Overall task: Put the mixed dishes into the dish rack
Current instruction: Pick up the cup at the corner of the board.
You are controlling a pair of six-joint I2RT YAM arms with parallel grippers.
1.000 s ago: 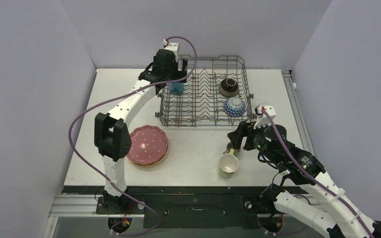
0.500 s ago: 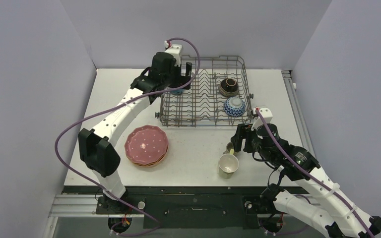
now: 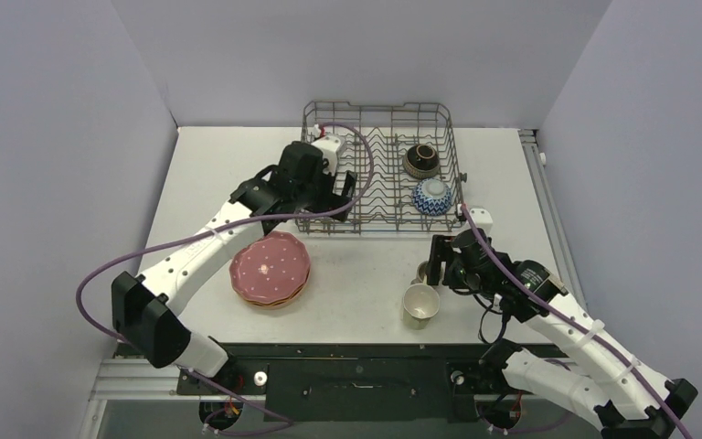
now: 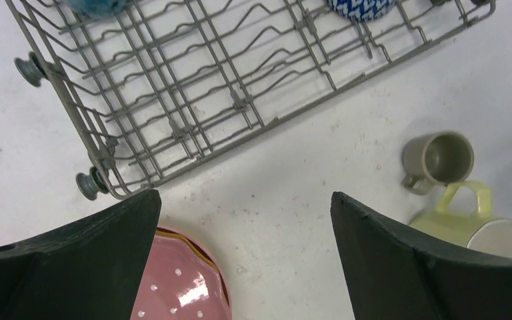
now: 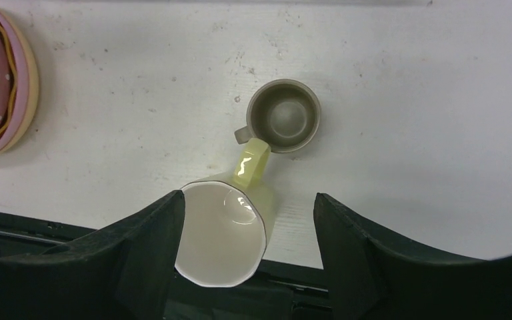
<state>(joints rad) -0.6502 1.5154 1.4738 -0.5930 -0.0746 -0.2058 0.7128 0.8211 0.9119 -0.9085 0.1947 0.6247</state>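
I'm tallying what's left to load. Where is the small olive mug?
The small olive mug stands upright on the table, right of centre in the top view, between the pale-yellow mug and the dish rack.

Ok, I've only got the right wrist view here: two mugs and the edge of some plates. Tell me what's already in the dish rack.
Observer: Two bowls sit on the right side of the dish rack: a dark-brown bowl at the back and a blue-white patterned bowl nearer the arms.
Operator: Give me the left arm's position.
Observer: The left gripper hovers by the rack's near left corner, jaws wide open, holding nothing.
Operator: Now say where the rack has room.
Observer: The middle rows of tines stand bare.
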